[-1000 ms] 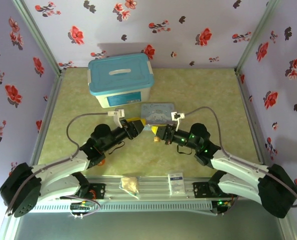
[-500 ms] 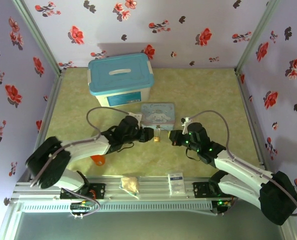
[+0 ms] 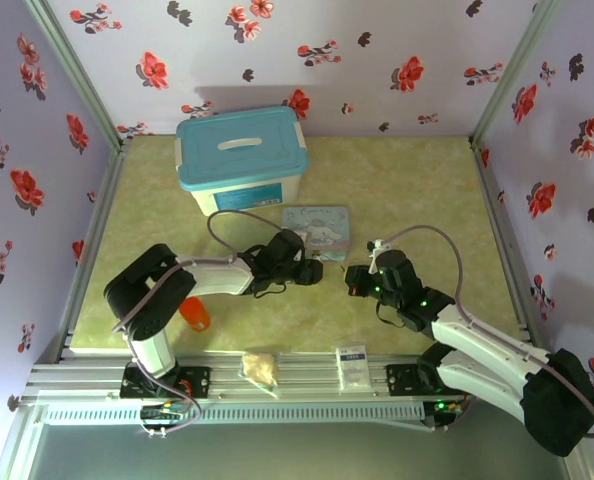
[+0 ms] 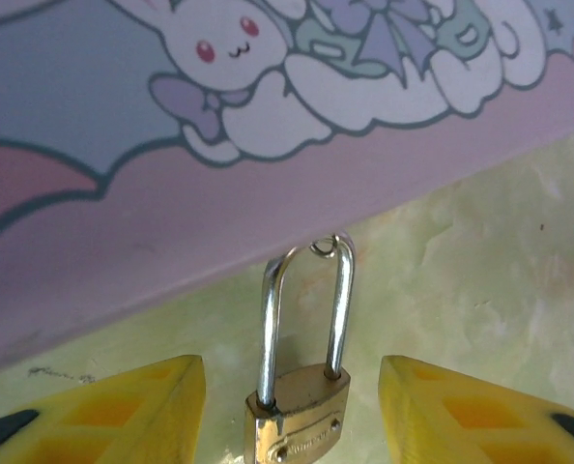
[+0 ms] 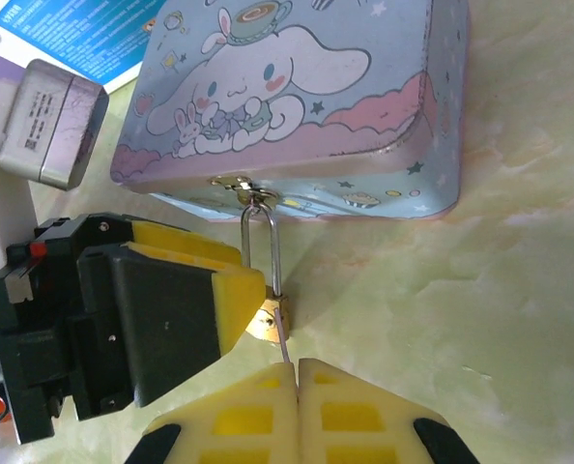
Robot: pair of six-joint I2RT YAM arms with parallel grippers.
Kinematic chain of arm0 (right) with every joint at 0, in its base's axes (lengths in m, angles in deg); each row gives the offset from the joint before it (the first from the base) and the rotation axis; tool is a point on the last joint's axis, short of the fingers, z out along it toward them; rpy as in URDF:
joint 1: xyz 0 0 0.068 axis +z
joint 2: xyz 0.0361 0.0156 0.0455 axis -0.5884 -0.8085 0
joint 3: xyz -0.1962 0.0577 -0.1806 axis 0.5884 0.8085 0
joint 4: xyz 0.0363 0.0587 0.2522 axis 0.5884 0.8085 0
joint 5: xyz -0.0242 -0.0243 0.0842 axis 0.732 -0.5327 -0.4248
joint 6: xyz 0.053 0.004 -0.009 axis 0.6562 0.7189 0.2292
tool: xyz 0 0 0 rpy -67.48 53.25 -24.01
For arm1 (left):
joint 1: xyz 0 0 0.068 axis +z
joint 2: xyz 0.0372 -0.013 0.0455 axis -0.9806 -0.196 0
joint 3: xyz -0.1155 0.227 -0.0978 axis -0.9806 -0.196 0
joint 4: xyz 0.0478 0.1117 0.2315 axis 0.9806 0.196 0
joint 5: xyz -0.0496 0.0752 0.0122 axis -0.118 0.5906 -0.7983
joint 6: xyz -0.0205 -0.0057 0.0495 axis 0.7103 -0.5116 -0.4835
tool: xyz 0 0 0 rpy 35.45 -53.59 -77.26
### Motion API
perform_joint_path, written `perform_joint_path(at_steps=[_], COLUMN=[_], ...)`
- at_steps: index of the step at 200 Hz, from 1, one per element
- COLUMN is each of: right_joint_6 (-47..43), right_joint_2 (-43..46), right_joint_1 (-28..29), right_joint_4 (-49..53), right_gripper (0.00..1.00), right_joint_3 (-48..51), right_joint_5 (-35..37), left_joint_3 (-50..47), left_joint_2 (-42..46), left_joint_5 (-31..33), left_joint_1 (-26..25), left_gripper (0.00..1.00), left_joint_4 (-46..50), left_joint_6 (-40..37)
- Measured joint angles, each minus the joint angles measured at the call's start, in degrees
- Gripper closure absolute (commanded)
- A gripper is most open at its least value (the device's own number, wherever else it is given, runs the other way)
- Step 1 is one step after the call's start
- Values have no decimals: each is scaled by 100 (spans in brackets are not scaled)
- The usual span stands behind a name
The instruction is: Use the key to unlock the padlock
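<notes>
The small brass padlock (image 4: 297,422) hangs by its silvery shackle (image 4: 271,319) from the clasp of the pale blue cartoon tin (image 5: 297,106) and rests on the green mat. My left gripper (image 4: 292,396) is open, one yellow finger (image 4: 123,411) on each side of the lock body with a gap on both sides. My right gripper (image 5: 298,372) is shut on the key (image 5: 283,343), whose thin blade is still short of the padlock (image 5: 271,319). From above, the left gripper (image 3: 313,272) and right gripper (image 3: 353,281) face each other just in front of the tin (image 3: 317,222).
A white box with a blue lid (image 3: 242,160) stands behind the tin. An orange-red cup (image 3: 194,316) lies beside the left arm. A tan packet (image 3: 259,368) and a white sachet (image 3: 352,362) rest on the front rail. Flowered walls close in three sides.
My left arm has folded and carried its gripper rightward until its fingers straddle the padlock, the jaws narrowing a little. The right gripper has stayed shut on the key in front of the lock.
</notes>
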Motion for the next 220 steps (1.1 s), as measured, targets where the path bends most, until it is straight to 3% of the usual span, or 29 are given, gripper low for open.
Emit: perform_joint_path(at_steps=[109,197,220], right_joint_6=[107,769,968], right_joint_2=[142,-612,-866], right_joint_1=[0,39,160], right_joint_4=[-208,-1266,-1593], right_gripper=[100,100,100], right_joint_3=[363,706,730], right_joint_5=[44,-153,-245], left_joint_3=[426,-476,-743], left_joint_2=[-450,-321,-321], left_joint_5=[-63,-151,-149], left_joint_1=[-11,-37,-52], left_gripper=[70,86,86], left_joint_4=[269,-1272,-1823], left_joint_6=[76,817,1095])
